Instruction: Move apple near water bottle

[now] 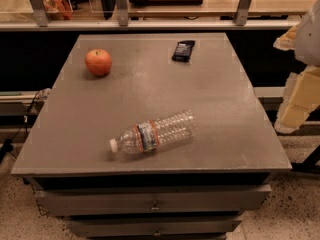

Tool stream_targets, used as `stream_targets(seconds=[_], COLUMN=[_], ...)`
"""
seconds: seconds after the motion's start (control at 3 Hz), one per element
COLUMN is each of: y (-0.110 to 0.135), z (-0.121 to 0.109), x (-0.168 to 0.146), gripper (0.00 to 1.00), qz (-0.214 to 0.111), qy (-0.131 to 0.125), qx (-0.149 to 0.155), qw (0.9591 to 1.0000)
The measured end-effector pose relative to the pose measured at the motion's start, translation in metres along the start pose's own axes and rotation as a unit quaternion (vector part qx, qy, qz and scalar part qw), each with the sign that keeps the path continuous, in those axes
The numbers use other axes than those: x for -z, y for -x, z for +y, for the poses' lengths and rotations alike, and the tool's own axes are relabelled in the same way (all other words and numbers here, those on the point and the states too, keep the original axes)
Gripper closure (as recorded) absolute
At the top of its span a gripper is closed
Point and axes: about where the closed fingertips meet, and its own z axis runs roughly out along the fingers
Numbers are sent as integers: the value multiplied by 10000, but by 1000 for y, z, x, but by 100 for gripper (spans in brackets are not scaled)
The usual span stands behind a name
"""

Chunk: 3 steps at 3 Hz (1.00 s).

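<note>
The red-orange apple [98, 62] stands upright at the back left of the grey table top [210, 109]. The clear ribbed water bottle [154, 133] lies on its side near the front middle, with its white cap pointing left and its blue-and-white label near the cap end. The apple and the bottle are well apart. My gripper [294, 109] hangs off the right side of the table, at the picture's right edge, above the floor and away from both things. It holds nothing that I can see.
A small black packet [183, 50] lies at the back right of the table. Drawers [155, 199] sit under the table top. A counter with metal posts [120, 6] runs behind. Cables [30, 109] hang at the left.
</note>
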Motion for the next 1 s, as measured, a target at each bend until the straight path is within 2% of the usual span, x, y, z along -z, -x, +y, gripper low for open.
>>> stream_targets(seconds=[0.33, 0.67, 1.0], y=[2, 27, 93], z=[-1, -6, -22], x=[1, -15, -47], gripper=[0, 0, 0], qz=[-29, -355, -1072], qy=[-34, 36, 234], qx=[6, -22, -96], qw=[10000, 9994, 9939])
